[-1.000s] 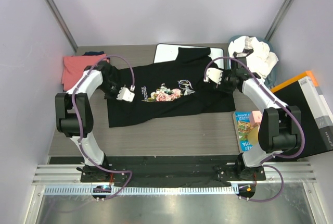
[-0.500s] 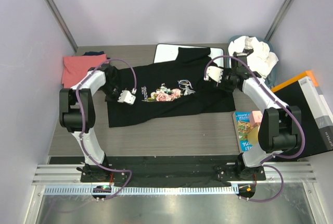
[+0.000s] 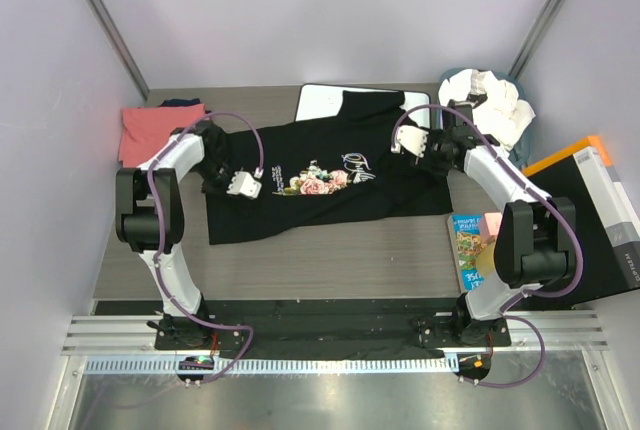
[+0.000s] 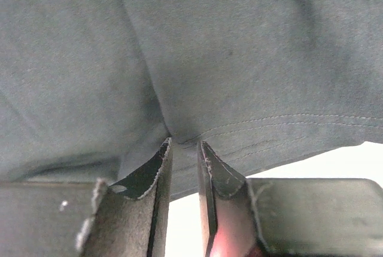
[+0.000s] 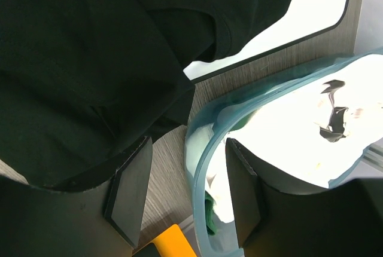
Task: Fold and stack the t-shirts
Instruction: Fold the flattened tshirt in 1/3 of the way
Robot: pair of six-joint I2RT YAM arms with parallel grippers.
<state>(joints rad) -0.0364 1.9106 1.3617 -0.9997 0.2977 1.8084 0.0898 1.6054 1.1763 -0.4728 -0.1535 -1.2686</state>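
Left pincer [image 4: 184,144]: readable in the wrist view only. Its jaws stand a narrow slit apart, with bright light showing through the gap. The stitched hem of the black t-shirt [image 3: 330,195] puckers right at the tips. Cannot tell whether the cloth is nipped or merely touching. From above, the tips are lost against the black cloth at the shirt's left side.

Right pincer [image 5: 188,143]: jaws wide apart. Between them show bare counter [image 3: 330,260] and the rim of a pale blue bin [image 5: 200,131]. It holds nothing.

The black t-shirt lies spread front-up in the middle of the counter. Its rose print and white script are visible from above only. Its far edge overlaps the white board [image 3: 320,102], and the right wrist view shows the board's black rim running under the cloth.

Coral-pink t-shirt [image 3: 148,130]: folded flat at the far left corner, with something dark behind it that is too small to tell.

White t-shirts [image 3: 497,100]: heaped in the bin at far right. They are blown out to white in the right wrist view, so the folds are unreadable. A green scrap [image 5: 210,218] inside the bin shows in that view alone.
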